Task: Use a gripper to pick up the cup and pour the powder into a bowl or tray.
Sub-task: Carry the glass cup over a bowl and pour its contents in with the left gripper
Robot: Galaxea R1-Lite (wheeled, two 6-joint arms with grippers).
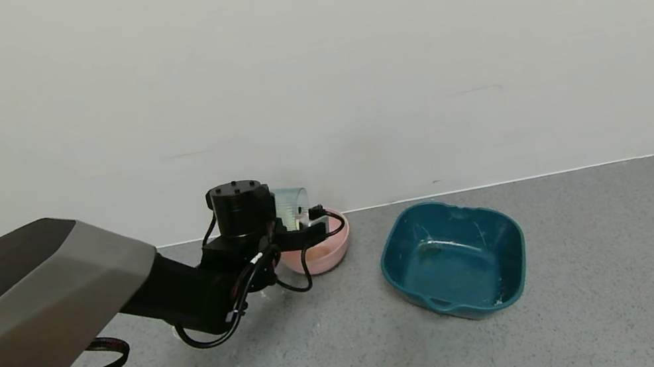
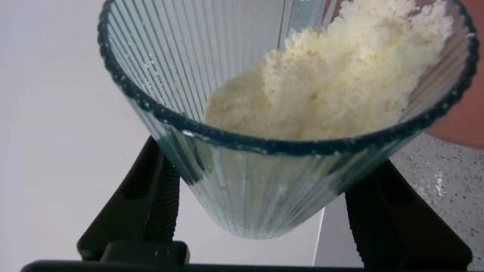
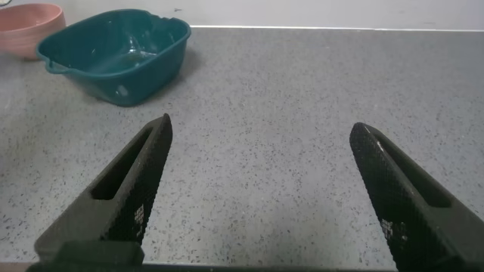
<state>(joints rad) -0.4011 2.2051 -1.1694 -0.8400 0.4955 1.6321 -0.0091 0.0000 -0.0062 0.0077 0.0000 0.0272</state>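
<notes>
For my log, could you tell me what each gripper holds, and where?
The left gripper clamps the cup by its ribbed sides, fingers either side. The right gripper holds nothing.

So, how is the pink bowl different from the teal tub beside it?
The pink bowl is round and smaller; the teal tub is squarish and larger. The bowl sits nearer the wall, directly under the cup held by the left end effector; the tub has nothing above it. Both are open plastic containers resting on the grey speckled surface.
</notes>
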